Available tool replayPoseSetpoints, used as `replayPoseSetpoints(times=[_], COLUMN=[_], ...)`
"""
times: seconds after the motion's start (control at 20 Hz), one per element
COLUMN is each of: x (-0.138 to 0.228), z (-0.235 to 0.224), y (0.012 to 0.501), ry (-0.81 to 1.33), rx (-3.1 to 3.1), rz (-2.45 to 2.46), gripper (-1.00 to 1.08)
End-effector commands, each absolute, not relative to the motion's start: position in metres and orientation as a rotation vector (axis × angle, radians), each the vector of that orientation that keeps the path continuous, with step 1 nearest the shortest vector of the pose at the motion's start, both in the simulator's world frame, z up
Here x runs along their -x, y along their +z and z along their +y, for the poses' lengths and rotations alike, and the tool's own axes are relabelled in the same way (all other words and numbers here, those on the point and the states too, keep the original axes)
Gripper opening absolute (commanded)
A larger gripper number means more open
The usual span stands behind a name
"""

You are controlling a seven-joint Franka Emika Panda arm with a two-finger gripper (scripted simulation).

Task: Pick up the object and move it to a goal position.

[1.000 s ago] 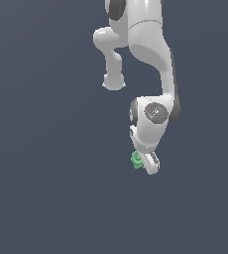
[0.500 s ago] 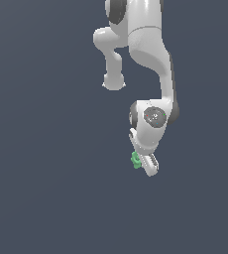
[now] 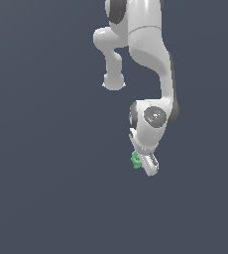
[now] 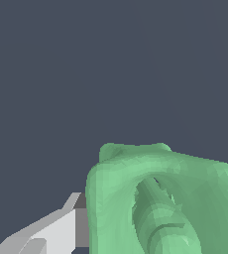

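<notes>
Bright green blocky object (image 4: 160,203), rounded boss, pressed against gripper (image 3: 144,164) finger

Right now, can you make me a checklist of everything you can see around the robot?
Surface: plain dark grey-blue all over, with no edges or marks seen.
Job's things: the green piece sits at the gripper, on the side toward the exterior view's left. In the wrist view it fills much of the picture, pressed against a pale finger.
Goal spot: nothing seen.
Clutter: nothing seen.
Gripper: one finger shows beside the green piece; the other is hidden, so it appears shut on the piece.
Arm: the white arm reaches down from the top of the exterior view.
Cables: nothing seen.
Surroundings: nothing seen but the same flat grey-blue.
</notes>
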State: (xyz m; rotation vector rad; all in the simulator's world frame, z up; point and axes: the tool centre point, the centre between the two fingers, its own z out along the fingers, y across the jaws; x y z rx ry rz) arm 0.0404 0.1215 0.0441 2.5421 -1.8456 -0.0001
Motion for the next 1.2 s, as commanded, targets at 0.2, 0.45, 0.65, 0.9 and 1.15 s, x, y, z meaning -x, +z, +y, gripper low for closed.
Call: replayPoseSetpoints(times=[0.2, 0.45, 0.65, 0.9, 1.15], x=[-0.036, -0.027, -0.017, -0.004, 0.005], z=[0.123, 0.124, 0.126, 0.129, 0.131], y=[0.059, 0.086, 0.118, 0.161, 0.193], ry=[0.000, -0.001, -0.001, -0.001, -0.001], rx=[-2.543, -2.543, -2.543, -2.543, -2.542], rz=[-1.846, -1.846, -1.846, -1.847, -1.847], gripper=[-1.00, -1.00, -1.00, -1.00, -1.00])
